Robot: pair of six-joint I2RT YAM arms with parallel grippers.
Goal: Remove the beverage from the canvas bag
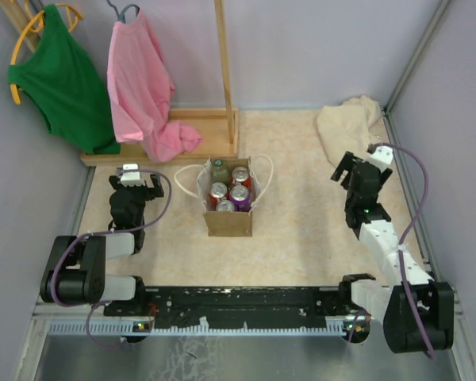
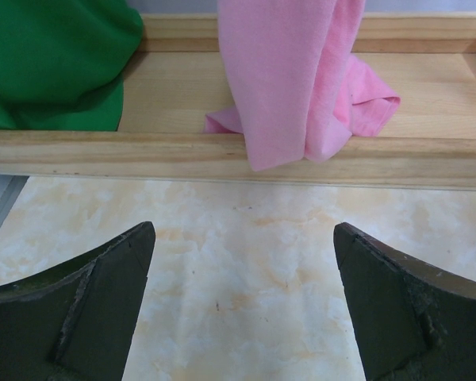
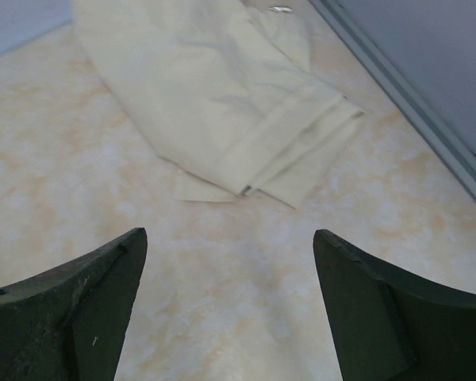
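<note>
The tan canvas bag (image 1: 228,216) with white loop handles stands upright mid-table in the top view. Inside it are several drinks: two red cans (image 1: 218,191), a purple can (image 1: 239,194) and a dark green bottle (image 1: 220,170). My left gripper (image 1: 133,179) hovers to the bag's left, open, with only bare tabletop between its fingers (image 2: 87,309). My right gripper (image 1: 349,171) is far to the bag's right, also open and empty, its fingers (image 3: 381,309) pointing at the cream cloth. Neither wrist view shows the bag.
A cream cloth (image 1: 347,123) (image 3: 222,103) lies crumpled at the back right corner. A wooden rack base (image 2: 238,155) runs along the back left, with a pink garment (image 1: 147,87) (image 2: 301,79) and a green garment (image 1: 59,75) (image 2: 51,63) hanging over it. Walls close in on both sides.
</note>
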